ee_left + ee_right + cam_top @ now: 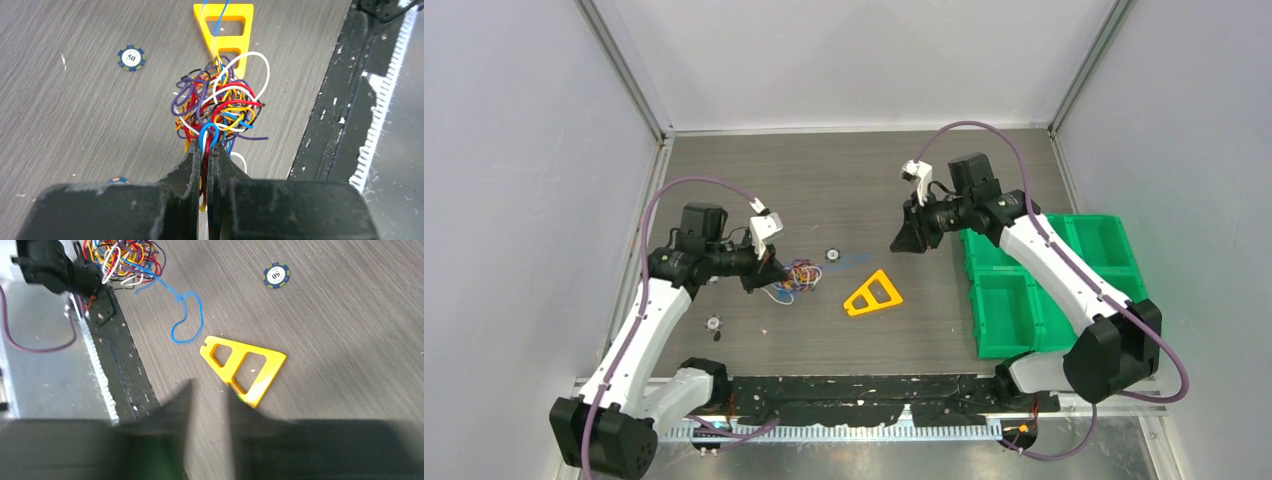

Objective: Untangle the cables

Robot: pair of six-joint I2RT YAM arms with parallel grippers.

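Note:
The cables (799, 275) are a tangled ball of thin red, orange, yellow, blue, purple and white wires held up above the table left of centre. They also show in the left wrist view (220, 105). My left gripper (206, 145) is shut on the near edge of the ball, pinching blue, white and red strands; it also shows in the top view (769, 276). One blue cable (187, 315) trails loose from the ball (125, 257) in a loop above the table. My right gripper (207, 390) is open, empty and blurred, above the table near the yellow triangle; it also shows in the top view (907, 240).
A yellow plastic triangle (872, 295) lies right of the ball. At least three poker chips (833, 254) (713, 323) lie on the table. Green bins (1044, 290) stand at the right. A black strip (874, 385) runs along the near edge.

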